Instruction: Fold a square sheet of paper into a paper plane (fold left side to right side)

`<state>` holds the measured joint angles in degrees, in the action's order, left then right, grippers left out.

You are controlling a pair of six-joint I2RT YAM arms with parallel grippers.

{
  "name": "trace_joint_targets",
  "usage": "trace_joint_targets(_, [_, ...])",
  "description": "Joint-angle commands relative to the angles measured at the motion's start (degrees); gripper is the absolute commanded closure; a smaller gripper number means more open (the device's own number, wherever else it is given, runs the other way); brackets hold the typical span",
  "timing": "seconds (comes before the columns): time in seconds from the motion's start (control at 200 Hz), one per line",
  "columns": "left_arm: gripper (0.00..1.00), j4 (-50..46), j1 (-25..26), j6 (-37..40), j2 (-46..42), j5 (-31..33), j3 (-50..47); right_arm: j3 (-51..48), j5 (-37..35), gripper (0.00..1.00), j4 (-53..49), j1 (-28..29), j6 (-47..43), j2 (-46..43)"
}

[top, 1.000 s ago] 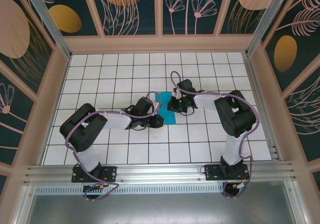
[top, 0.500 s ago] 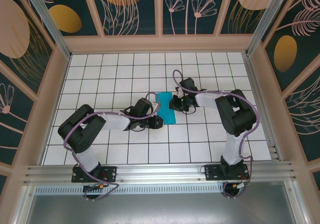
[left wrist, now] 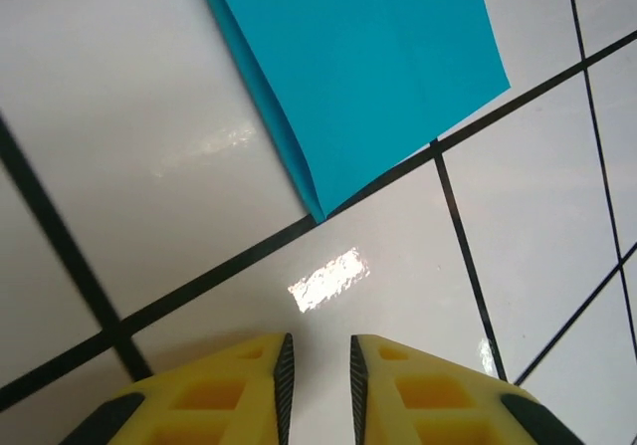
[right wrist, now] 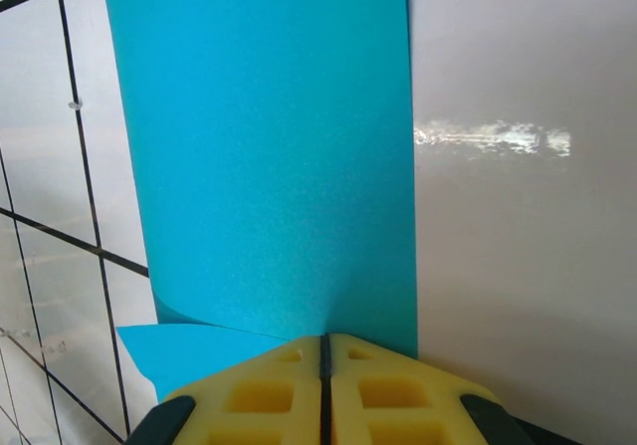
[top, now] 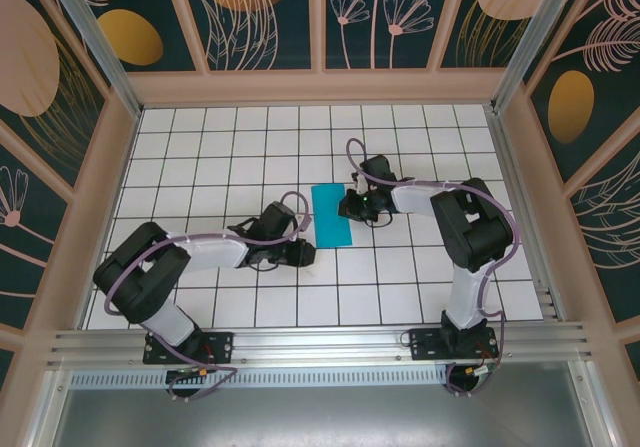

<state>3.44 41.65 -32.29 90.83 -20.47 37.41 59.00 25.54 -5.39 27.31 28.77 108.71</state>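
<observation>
- right claw: clenched, the two yellow ribbed pads seam-tight. The tips sit on one edge of the square sheet of paper. Can't tell whether it nips the top layer or just presses it down.
- probable reason: it pins the upper layer so the matched edges don't slide while the crease gets set.
- left claw: released, narrow gap between the pads and nothing in it. It is low over bare table, just beside a corner of the sheet and not touching it. Can't tell if it touches the table.
- my read: it is moving at the fold side, ready to rub the crease flat. Thin paper will skid if pushed sideways.
- sheet: middle of the table, between the two claws. It is doubled into a tall narrow rectangle, long sides running from near edge to far edge.
- the fold isn't flat yet. In the right wrist view one side curls up rounded, and a sliver of the lower layer peeks out.
- materials: thin, matte, plain teal paper with crisp straight edges and no marks. The table is glossy white tiles with black grid lines and glare spots, so it looks slippery.
</observation>
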Motion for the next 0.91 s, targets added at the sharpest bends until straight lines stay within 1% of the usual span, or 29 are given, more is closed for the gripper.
trace_joint_targets(0.0, [0.68,-3.55,-2.99,-0.4,-3.86,-0.67,2.93,-0.43,-3.03,0.88,-0.07,-0.81,-0.89,1.19])
trace_joint_targets(0.07, [0.64,-3.1,-4.94,-0.15,-4.69,-1.97,4.57,-0.08,-2.5,0.86,0.45,-0.94,-0.91,-0.15])
trace_joint_targets(0.095, [0.61,-2.76,-5.66,-0.14,-4.65,-2.55,5.23,0.13,-2.5,0.85,0.51,-1.03,-0.99,-0.63])
trace_joint_targets(0.14, [0.56,-1.95,-6.74,-0.14,-4.24,-3.29,6.45,0.56,-2.68,0.8,0.55,-1.1,-1.16,-1.72])
trace_joint_targets(0.305, [0.46,-0.25,-9.53,-0.36,0.57,-4.23,11.23,0.5,-3.72,0.67,0.68,-2.2,-1.94,-6.58])
trace_joint_targets(0.39, [0.44,1.08,-9.74,-0.06,3.66,-5.87,13.02,-0.35,-4.37,0.61,0.15,-2.91,-2.4,-9.02])
trace_joint_targets(0.495, [0.43,3.05,-9.74,-0.97,6.61,-7.75,14.36,-1.38,-4.52,0.56,-0.83,-3.77,-3.39,-10.9])
trace_joint_targets(0.606, [0.42,6.23,-9.74,-2.25,7.04,-9.72,13.98,-2.48,-4.71,0.54,-1.38,-4.36,-4.03,-12.13])
trace_joint_targets(0.636, [0.42,6.67,-9.75,-2.33,8.69,-10.2,13.91,-2.8,-4.77,0.54,-1.48,-4.42,-4.16,-12.39])
trace_joint_targets(0.776, [0.37,9.86,-9.52,-3.39,8.06,-12.8,12.43,-4.66,-5.13,0.53,-1.23,-5.06,-4.52,-13.56])
trace_joint_targets(0.901, [0.37,6.87,-8.99,-1.97,10.04,-10.8,14.3,-5.96,-4.73,0.53,-0.69,-5.28,-4.44,-14.2])
